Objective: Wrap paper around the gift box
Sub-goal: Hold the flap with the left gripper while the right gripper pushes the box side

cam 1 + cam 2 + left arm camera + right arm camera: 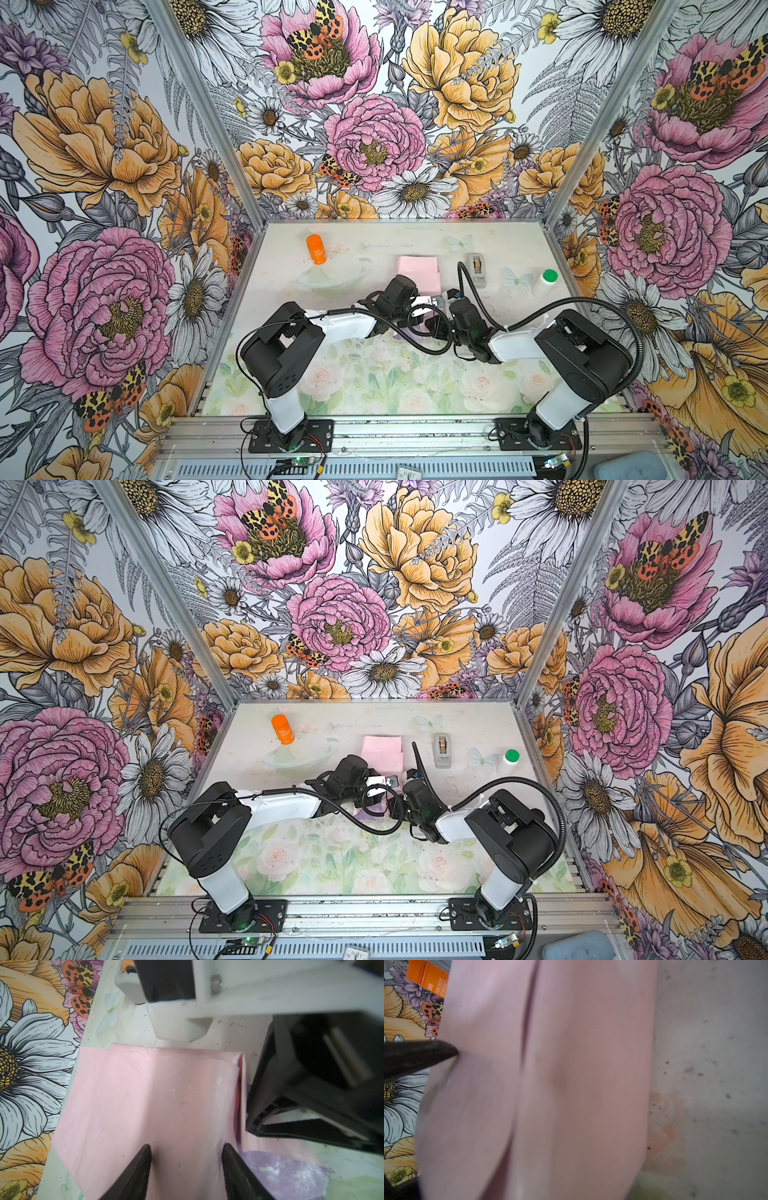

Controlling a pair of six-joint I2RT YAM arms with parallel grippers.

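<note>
Paper [166, 1088] position relative to the left gripper [187, 1145], Tech 2?
Tech 2: Sheet is folded into a flat parcel on the table [374, 245], pale pink side up. It lies directly under and between the left fingers [135, 1172]. Both tips are at the pink top face; contact cannot be confirmed. A lilac corner of the same sheet shows just outside one finger.
Tech 1: Left jaw state?
Tech 2: Part shut. The fingers stand apart, with the parcel between them.
Tech 1: Right gripper [437, 326]?
Tech 2: It sits at the parcel's side fold, just beside the left jaws. In the right wrist view the sheet fills most of the frame, close to the lens, and one black fingertip [436, 1053] touches its edge. Jaw state: cannot tell; the gap is covered.
Tech 1: Gift box?
Tech 2: Hidden in every view; only pink and lilac paper shows.
Tech 1: Other items?
Tech 2: Grey tape dispenser [477, 270] lies ahead of the left jaws, past the parcel's edge, apart from the sheet. Orange bottle [316, 249] and green-capped white bottle [545, 282] are well apart from both jaws
</note>
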